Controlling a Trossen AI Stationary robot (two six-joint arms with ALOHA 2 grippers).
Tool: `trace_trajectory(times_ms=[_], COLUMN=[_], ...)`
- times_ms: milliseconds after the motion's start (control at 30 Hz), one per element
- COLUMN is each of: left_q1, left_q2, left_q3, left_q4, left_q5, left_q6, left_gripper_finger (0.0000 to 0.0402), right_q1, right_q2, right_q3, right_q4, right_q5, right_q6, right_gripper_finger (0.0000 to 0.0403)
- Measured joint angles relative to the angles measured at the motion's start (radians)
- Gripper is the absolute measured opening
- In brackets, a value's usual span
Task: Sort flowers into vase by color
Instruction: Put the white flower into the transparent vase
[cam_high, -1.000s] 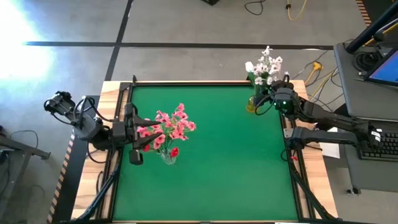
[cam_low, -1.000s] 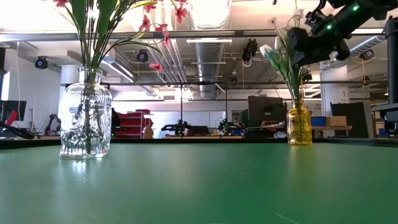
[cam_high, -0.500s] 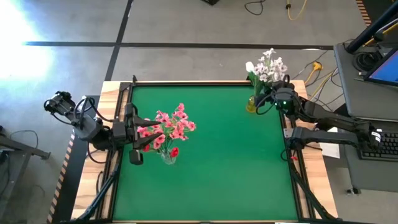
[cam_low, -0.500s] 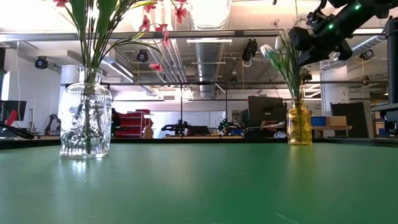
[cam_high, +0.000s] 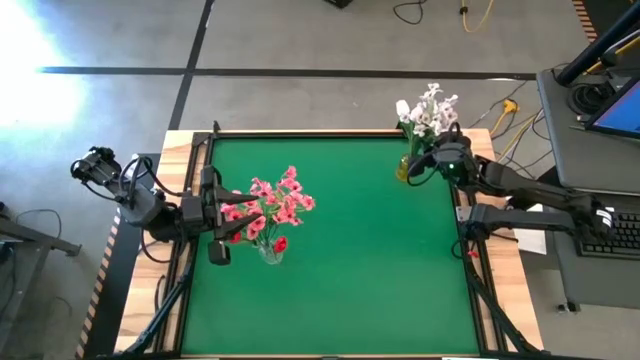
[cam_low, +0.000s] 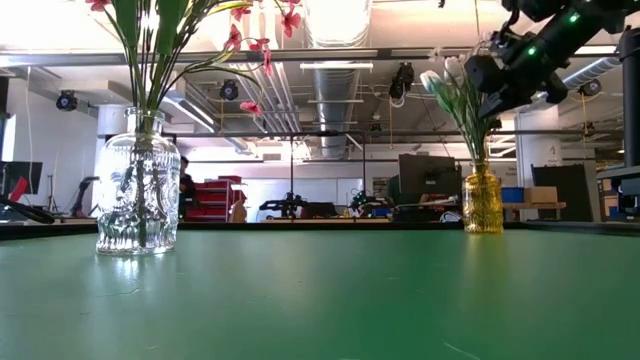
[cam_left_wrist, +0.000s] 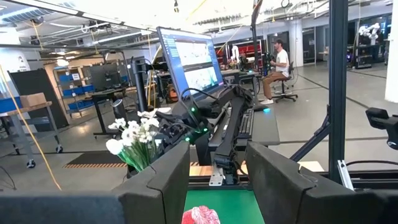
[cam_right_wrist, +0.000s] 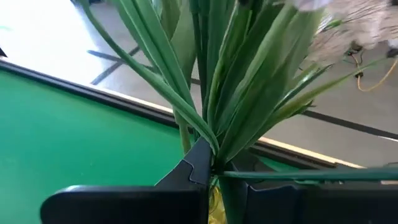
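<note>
High view first, and you can read it from the left: your left gripper (cam_high: 213, 215) waits at the left edge of the green table (cam_high: 350, 250), its fingers spread apart and empty, just beside the clear glass vase (cam_high: 269, 247) that holds the pink and red flowers (cam_high: 275, 205). The middle of the mat is bare green. Over at the far right corner stands the small amber vase (cam_high: 404, 167) with the white flowers (cam_high: 426, 108) in it. Your right gripper (cam_high: 432, 160) sits right against that bunch above the vase, and its wrist view shows the fingers closed round the green stems (cam_right_wrist: 211, 93) (the blossoms themselves blur out past them).
</note>
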Motion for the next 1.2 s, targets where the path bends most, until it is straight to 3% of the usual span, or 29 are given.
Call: trace_trajectory(times_ms=[667,1200], left_q1=[0.0,0.0], left_q2=[0.0,0.0], left_q3=[0.0,0.0], left_q4=[-0.011,-0.013], left_q5=[0.0,0.0], left_q6=[0.0,-0.004], left_gripper_finger=[0.0146,0.0146], right_q1=[0.0,0.0], right_q2=[0.185,0.2], right_q3=[0.0,0.0], right_q4=[0.001,-0.005], right_q5=[0.001,0.002], right_q6=[0.011,-0.003], right_gripper_finger=[0.0013,0.0013])
